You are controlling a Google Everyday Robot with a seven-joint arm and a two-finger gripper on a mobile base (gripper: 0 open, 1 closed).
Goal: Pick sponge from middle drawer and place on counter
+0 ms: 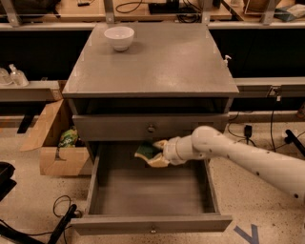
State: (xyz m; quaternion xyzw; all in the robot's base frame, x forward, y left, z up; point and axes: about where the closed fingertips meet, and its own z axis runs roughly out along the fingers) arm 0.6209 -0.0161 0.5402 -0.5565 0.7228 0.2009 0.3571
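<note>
The sponge (144, 151), dark green with a yellow layer, is held in my gripper (153, 152), which is shut on it. The gripper hangs above the open middle drawer (147, 195), near its back, just below the closed upper drawer front (150, 127). My white arm (238, 155) reaches in from the right. The drawer floor is bare and its narrow front with a small knob (152, 230) faces the camera. The grey counter (162, 59) lies above, at the top of the cabinet.
A white bowl (119, 37) stands at the counter's back left. A cardboard box (52, 143) sits on the floor left of the cabinet. Cables lie on the floor at left and right. A wooden workbench (143, 9) runs behind.
</note>
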